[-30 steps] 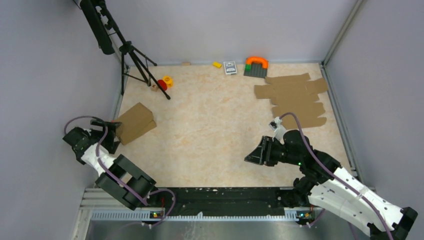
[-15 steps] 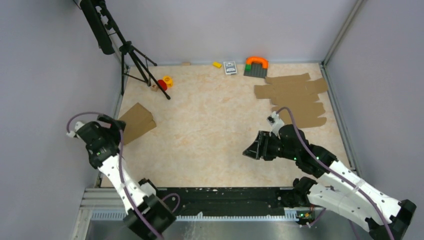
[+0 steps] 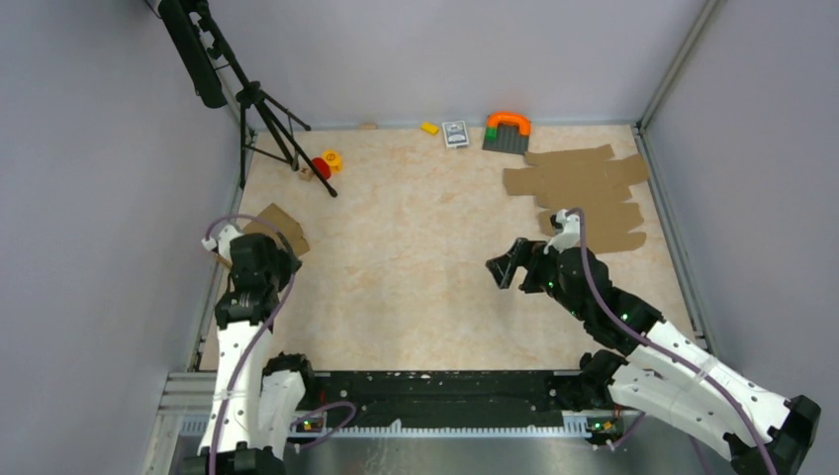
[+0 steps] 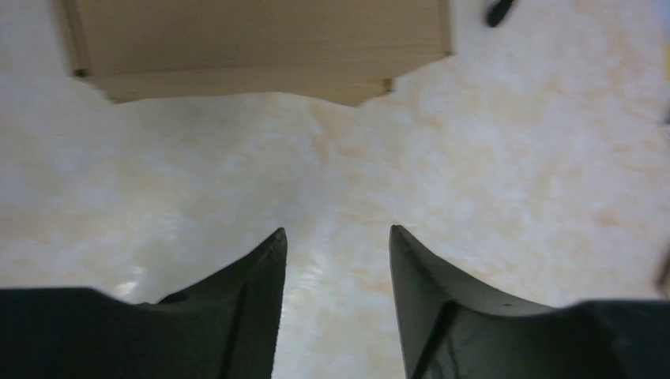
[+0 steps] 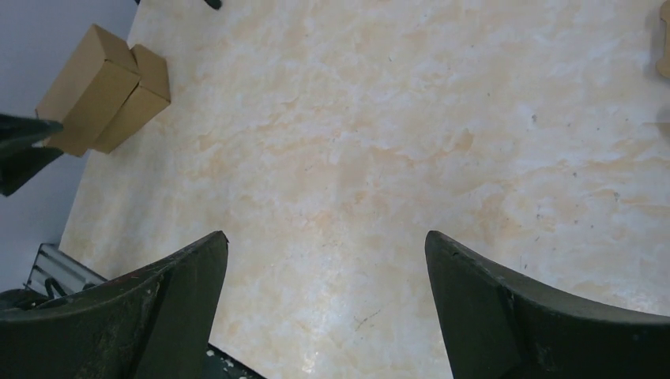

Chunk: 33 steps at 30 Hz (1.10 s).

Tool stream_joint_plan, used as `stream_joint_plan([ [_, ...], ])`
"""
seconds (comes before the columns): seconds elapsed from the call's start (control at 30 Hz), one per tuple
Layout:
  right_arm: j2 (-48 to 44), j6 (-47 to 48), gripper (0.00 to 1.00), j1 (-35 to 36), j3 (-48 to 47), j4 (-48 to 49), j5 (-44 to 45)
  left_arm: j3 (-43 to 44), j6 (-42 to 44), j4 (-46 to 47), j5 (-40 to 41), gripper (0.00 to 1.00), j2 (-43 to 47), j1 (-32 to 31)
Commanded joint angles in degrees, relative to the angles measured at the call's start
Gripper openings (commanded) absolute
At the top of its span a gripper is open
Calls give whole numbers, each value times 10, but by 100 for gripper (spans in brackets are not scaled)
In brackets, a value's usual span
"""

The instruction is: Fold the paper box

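The paper box (image 3: 285, 228) is a brown cardboard box, folded up into a closed shape, lying at the left edge of the table. It also shows at the top of the left wrist view (image 4: 253, 47) and at the upper left of the right wrist view (image 5: 107, 87). My left gripper (image 3: 267, 252) hovers just on the near side of it, partly covering it from above. Its jaws (image 4: 338, 233) are open with only bare table between them. My right gripper (image 3: 505, 265) is far off at the table's middle right, wide open (image 5: 325, 237) and empty.
A pile of flat cardboard sheets (image 3: 584, 193) lies at the back right. A black tripod (image 3: 262, 109) stands at the back left, with red and yellow toys (image 3: 325, 163) by its foot. A card pack (image 3: 455, 134) and an orange-and-green block (image 3: 507, 131) sit along the back wall.
My left arm has swung from the box's left to its near side, and its jaws have narrowed. My right gripper has opened wide and shifted toward the back.
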<state>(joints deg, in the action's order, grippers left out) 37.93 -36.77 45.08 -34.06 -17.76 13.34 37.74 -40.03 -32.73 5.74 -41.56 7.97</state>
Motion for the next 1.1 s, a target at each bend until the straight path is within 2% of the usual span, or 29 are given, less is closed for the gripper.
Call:
stream_joint_plan([
  [0.0, -8, 7, 92, -3, -4, 10, 43, -56, -62, -14, 163, 39, 44, 0],
  [0.07, -17, 1, 92, -3, 2, 7, 44, -67, -64, 0, 166, 23, 37, -1],
  [0.13, -28, 0, 91, -3, 6, 7, 50, -66, -76, 4, 173, 0, 8, -1],
  [0.23, -43, 2, 91, -3, 9, 9, 60, -50, -115, -10, 233, 0, -47, 1],
  [0.57, -57, 13, 91, -4, -18, -20, 64, -5, -27, 98, 259, 0, -168, 49],
  [0.83, -76, 9, 90, -4, -22, -43, 66, -23, 5, 190, 199, 1, -176, 112],
  [1.07, -92, 12, 90, -3, -22, -59, 66, 15, 17, 180, 162, 4, -223, 128],
])
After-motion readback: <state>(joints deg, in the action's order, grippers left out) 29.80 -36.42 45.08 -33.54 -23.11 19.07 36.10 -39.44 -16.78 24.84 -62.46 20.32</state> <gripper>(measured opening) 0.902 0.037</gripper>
